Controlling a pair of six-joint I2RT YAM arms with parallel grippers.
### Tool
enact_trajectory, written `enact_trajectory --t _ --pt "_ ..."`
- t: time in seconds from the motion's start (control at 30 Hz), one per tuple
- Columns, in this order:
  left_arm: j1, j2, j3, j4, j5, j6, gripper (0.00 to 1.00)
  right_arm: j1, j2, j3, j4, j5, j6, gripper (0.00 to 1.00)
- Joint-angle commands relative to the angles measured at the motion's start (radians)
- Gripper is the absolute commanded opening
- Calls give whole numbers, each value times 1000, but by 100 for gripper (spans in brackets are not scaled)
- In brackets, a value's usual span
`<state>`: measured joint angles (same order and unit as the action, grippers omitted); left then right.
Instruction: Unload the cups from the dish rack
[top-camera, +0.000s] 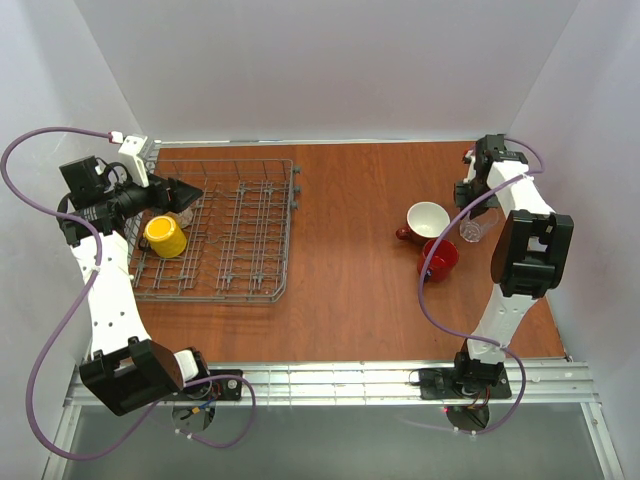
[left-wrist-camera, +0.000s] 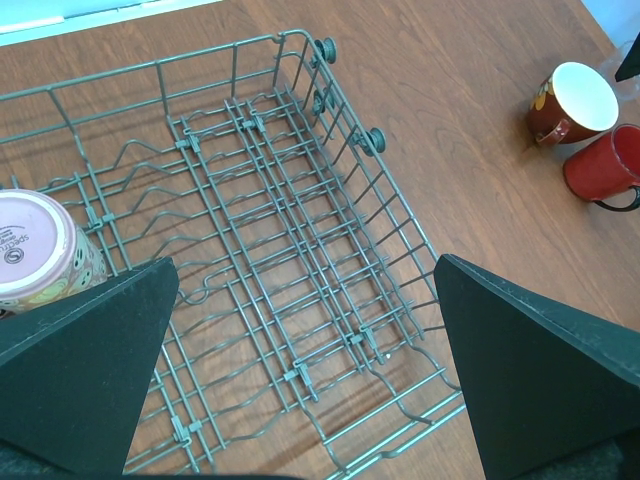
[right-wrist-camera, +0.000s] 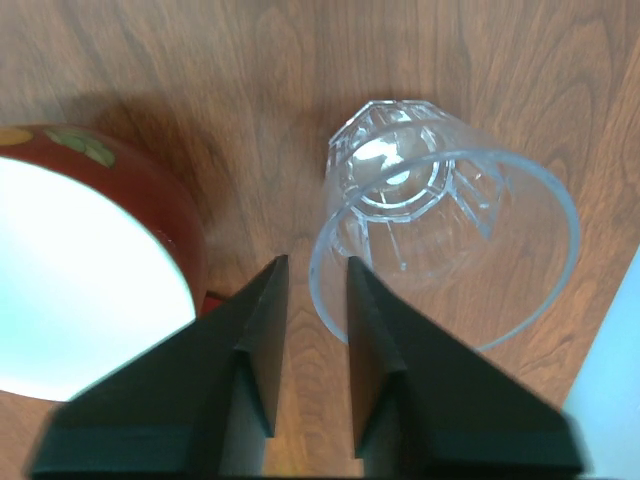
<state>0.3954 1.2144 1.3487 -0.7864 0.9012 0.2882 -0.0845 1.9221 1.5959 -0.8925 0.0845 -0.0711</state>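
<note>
The grey wire dish rack (top-camera: 245, 225) stands at the left. A yellow mug (top-camera: 165, 237) lies in its left part. A pink mug (left-wrist-camera: 35, 250) sits upside down in the rack, by my left finger. My left gripper (top-camera: 188, 190) (left-wrist-camera: 305, 262) hovers over the rack, wide open and empty. On the table at the right stand the floral mug (top-camera: 427, 220) (right-wrist-camera: 90, 270), the red mug (top-camera: 440, 260) and the clear glass tumbler (top-camera: 475, 228) (right-wrist-camera: 445, 230). My right gripper (top-camera: 472, 198) (right-wrist-camera: 315, 262) is above the tumbler's left rim, its fingers a narrow gap apart, gripping nothing.
The rack's right wall (left-wrist-camera: 370, 140) carries three small round wheels. White walls close in the table on the left, back and right. The floral mug (left-wrist-camera: 575, 100) and red mug (left-wrist-camera: 605, 165) also show in the left wrist view, far right.
</note>
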Motion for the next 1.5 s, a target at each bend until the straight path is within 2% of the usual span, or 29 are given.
enact_trajectory --t 0.0,0.07,0.2,0.3,0.33,0.43,0.5,0.53,0.57,0.6,0.63,0.67,0.73,0.77,0.9,0.97,1.0,1.07,1.2,1.3,1.47 --pt "2 -4 -8 -17 -13 17 98 3 -23 45 3 -31 -1 23" --pt "0 -3 -6 -19 -27 23 98 5 -35 47 3 -38 -2 30" --pt "0 8 1 -34 -138 69 98 8 -92 59 1 -34 1 36" --pt "0 33 26 -51 -336 152 98 11 -150 67 3 -41 1 39" --pt "0 54 33 -63 -449 205 98 12 -166 70 4 -51 7 39" --pt "0 100 70 -99 -632 296 98 26 -218 76 9 -49 11 40" --pt "0 120 72 -105 -701 336 98 45 -251 73 12 -54 13 40" --pt "0 128 64 -102 -729 357 95 52 -264 69 17 -74 14 40" --pt "2 143 53 -96 -764 417 86 64 -288 58 29 -75 13 40" --pt "8 151 29 -90 -769 449 74 72 -299 56 35 -106 13 40" --pt "37 161 21 -74 -762 482 67 78 -310 55 38 -115 10 40" --pt "55 187 17 -83 -695 588 61 83 -330 53 46 -120 2 41" --pt "118 221 12 -135 -621 730 61 110 -345 56 49 -123 -4 41" --pt "131 234 1 -149 -590 867 65 120 -360 58 52 -130 -7 41" --pt "183 324 -94 -56 -602 1093 70 130 -393 29 82 -183 -4 41" --pt "221 391 -56 -56 -576 1123 70 138 -409 13 90 -189 2 41" --pt "246 458 -24 -97 -518 1150 70 140 -416 7 93 -193 4 41" --pt "250 503 32 -132 -481 1167 71 146 -425 -4 98 -192 5 41" --pt "250 521 -26 -29 -397 1226 72 154 -434 -17 102 -177 1 41" --pt "249 527 -75 51 -383 1258 66 158 -439 -33 101 -169 -4 41" --pt "250 563 -69 35 -380 1290 61 161 -443 -59 102 -146 -16 41"
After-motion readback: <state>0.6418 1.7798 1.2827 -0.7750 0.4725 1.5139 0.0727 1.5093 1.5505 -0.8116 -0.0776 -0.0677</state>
